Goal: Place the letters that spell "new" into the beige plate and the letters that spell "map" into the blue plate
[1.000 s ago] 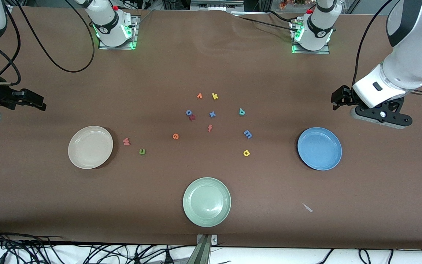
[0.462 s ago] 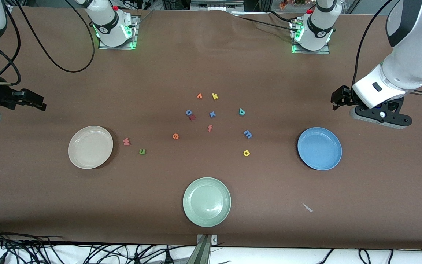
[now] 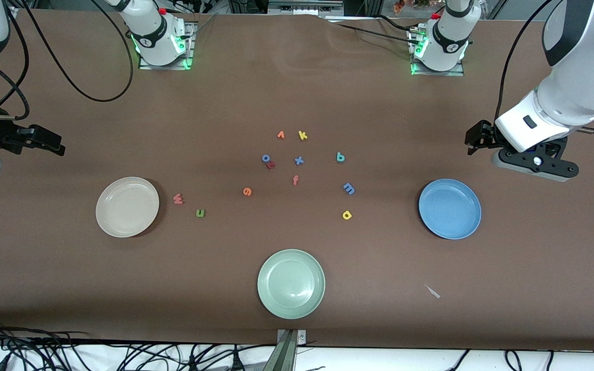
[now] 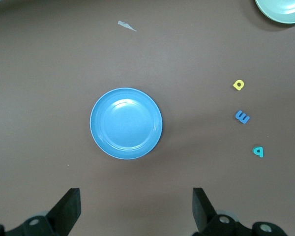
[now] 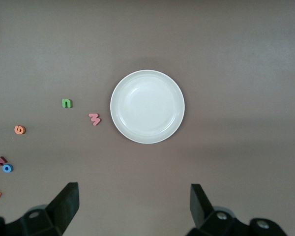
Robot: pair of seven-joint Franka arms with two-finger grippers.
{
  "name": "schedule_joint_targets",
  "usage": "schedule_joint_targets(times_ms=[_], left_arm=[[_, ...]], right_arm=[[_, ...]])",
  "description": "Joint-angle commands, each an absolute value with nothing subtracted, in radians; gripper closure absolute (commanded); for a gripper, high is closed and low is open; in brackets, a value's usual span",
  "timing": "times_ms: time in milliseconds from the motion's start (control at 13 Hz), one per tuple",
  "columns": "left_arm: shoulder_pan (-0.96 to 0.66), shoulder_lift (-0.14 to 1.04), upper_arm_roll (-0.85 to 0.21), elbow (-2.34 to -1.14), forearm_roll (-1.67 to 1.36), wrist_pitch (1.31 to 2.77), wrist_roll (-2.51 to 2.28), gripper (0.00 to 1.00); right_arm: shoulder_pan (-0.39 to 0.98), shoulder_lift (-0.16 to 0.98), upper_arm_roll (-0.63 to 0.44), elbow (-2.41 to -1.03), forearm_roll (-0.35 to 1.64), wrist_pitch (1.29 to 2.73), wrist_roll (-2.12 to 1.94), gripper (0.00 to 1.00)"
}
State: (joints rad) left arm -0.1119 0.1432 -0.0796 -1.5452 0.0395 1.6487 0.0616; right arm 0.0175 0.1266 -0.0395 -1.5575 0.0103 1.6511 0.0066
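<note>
The beige plate (image 3: pixel 127 206) (image 5: pixel 147 106) lies toward the right arm's end, with the pinkish-red w (image 3: pixel 178 198) (image 5: pixel 94 118), green n (image 3: pixel 200 213) (image 5: pixel 67 103) and orange e (image 3: pixel 247 191) (image 5: pixel 19 129) on the table beside it. Toward the left arm's end lies the blue plate (image 3: pixel 449 208) (image 4: pixel 126 123), with the blue m (image 3: pixel 348 188) (image 4: pixel 242 117), yellow a (image 3: pixel 347 215) (image 4: pixel 239 84) and teal p (image 3: pixel 340 157) (image 4: pixel 257 151) nearby. My right gripper (image 3: pixel 44 140) (image 5: pixel 133 187) hangs open and empty high over bare table by the beige plate. My left gripper (image 3: pixel 475 138) (image 4: pixel 136 192) hangs the same way by the blue plate.
A pale green plate (image 3: pixel 291 283) sits near the front edge. Mid-table lie an orange v (image 3: pixel 280 135), yellow k (image 3: pixel 302 135), blue o (image 3: pixel 265 158), blue x (image 3: pixel 299 161), a red f (image 3: pixel 295 180) and another red letter (image 3: pixel 271 165). A paper scrap (image 3: pixel 433 292) lies near the blue plate.
</note>
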Motion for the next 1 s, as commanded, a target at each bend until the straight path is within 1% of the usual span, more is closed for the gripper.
schedule_joint_targets(times_ms=[0, 923], left_arm=[[-0.115, 0.153, -0.077, -1.519, 0.037, 1.621, 0.054, 0.0], [-0.117, 0.153, -0.08, -1.519, 0.038, 1.606, 0.054, 0.0]], right_arm=[[0.014, 0.117, -0.037, -1.555, 0.017, 1.646, 0.003, 0.0], [0.015, 0.117, -0.035, -1.555, 0.012, 1.641, 0.015, 0.0]])
